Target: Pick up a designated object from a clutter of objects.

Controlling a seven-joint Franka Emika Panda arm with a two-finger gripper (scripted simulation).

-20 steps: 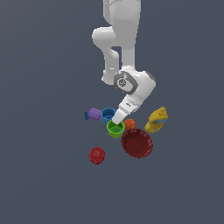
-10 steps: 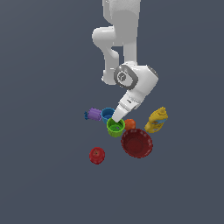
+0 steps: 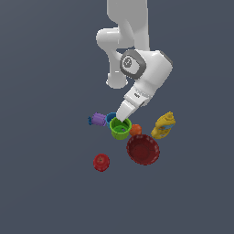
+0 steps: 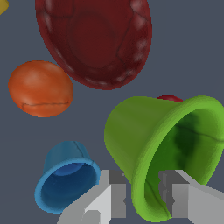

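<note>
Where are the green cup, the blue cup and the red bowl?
green cup (image 4: pixel 131 135): wrist view, outer side wall.
blue cup (image 4: pixel 65 186): wrist view, inside near the rim.
red bowl (image 3: pixel 143 149): exterior view, inner surface.

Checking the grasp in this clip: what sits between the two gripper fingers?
In the wrist view, the rim wall of the green cup stands between the gripper fingers, one outside and one inside the cup. Whether they touch it is unclear.
</note>
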